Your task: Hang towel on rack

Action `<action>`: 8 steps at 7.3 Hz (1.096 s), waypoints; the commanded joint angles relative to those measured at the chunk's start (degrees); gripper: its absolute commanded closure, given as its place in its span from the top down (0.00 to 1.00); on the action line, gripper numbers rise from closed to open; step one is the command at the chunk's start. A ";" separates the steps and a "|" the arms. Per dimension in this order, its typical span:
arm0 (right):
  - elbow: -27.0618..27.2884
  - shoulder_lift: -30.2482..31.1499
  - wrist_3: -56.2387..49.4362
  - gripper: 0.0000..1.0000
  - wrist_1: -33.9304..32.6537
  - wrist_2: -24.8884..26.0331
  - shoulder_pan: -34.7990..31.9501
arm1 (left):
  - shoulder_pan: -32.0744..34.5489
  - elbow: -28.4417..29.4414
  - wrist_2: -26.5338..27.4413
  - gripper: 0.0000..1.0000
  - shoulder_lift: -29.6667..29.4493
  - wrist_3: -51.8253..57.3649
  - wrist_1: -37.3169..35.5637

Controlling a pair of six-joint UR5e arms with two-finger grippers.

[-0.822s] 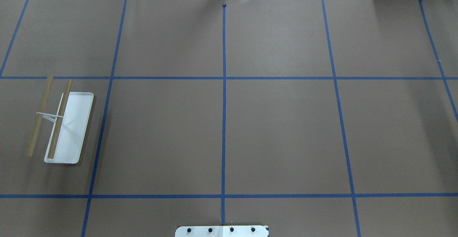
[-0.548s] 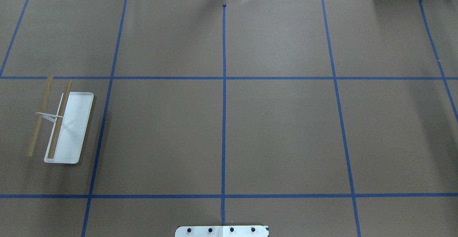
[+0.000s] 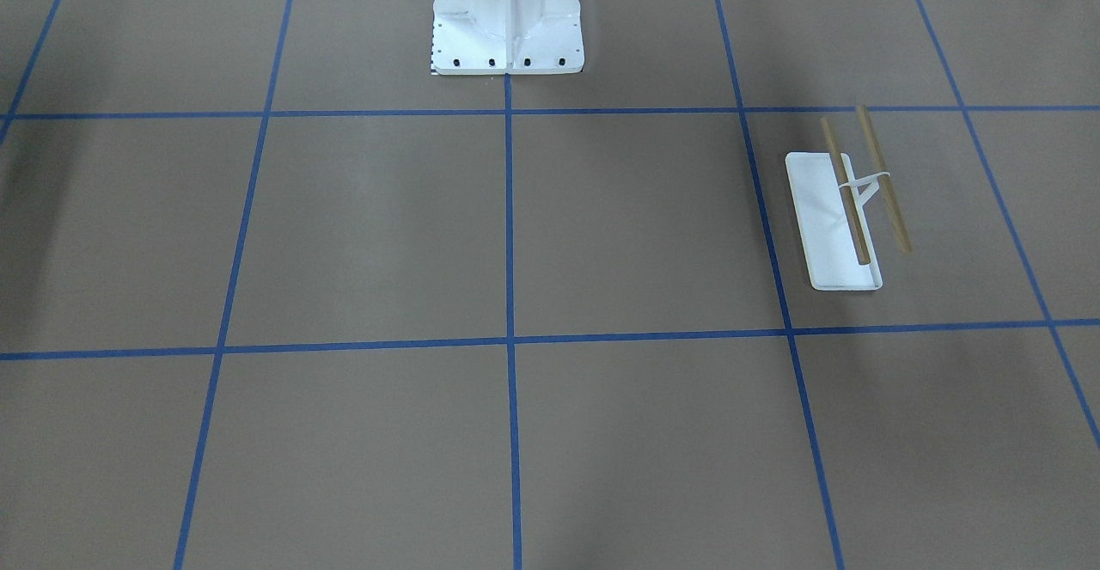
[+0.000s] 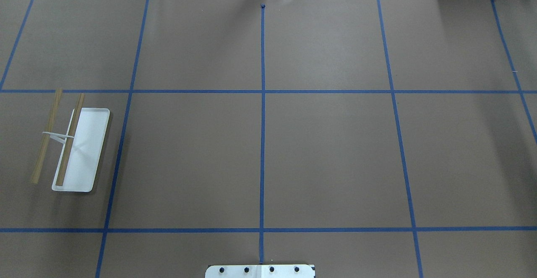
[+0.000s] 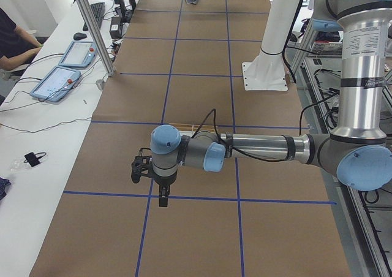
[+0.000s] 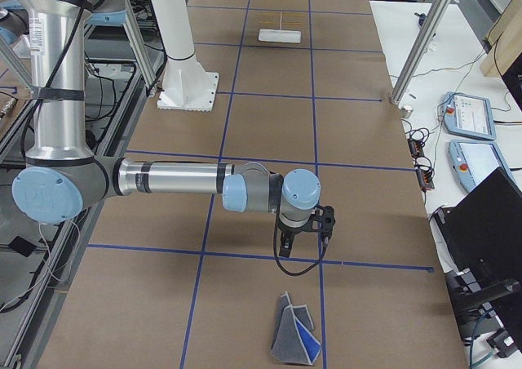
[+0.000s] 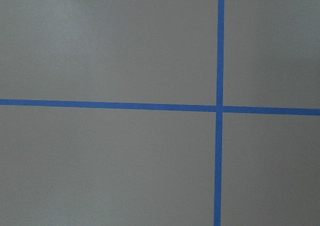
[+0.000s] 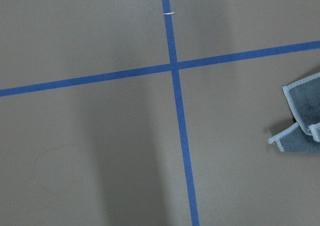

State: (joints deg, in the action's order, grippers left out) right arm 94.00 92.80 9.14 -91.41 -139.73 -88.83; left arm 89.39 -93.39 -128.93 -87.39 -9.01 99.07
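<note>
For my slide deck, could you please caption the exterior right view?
Right gripper above the table, bunched towel nearby, rack far beyond.

No change shows in the overhead view; the rack (image 4: 86, 152) sits where it was.

The table (image 4: 335, 152) is covered in matt brown paper, faintly mottled, crossed by smooth blue tape (image 4: 262, 144) with a slight sheen. At nine o'clock in the overhead view, the rack (image 4: 90, 144) has a smooth white tray base that looks like plastic. Its two rods (image 4: 63, 164) are dull tan wood. The towel (image 6: 292, 336) is soft napped cloth, grey and royal blue, with pale stitched edging. At six o'clock the pedestal (image 4: 260, 271) is smooth, lightly glossy white. The left arm (image 5: 257, 148) and right arm (image 6: 171, 177) show brushed silver metal.
</note>
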 commanded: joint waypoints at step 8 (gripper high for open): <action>0.22 0.10 -0.17 1.00 -0.87 0.42 -1.34 | -0.36 -0.74 0.08 0.98 -1.38 0.04 0.60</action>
State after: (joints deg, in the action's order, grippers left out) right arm 94.20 92.82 9.04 -92.29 -139.77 -89.98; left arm 89.13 -94.09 -128.88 -88.29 -9.00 99.58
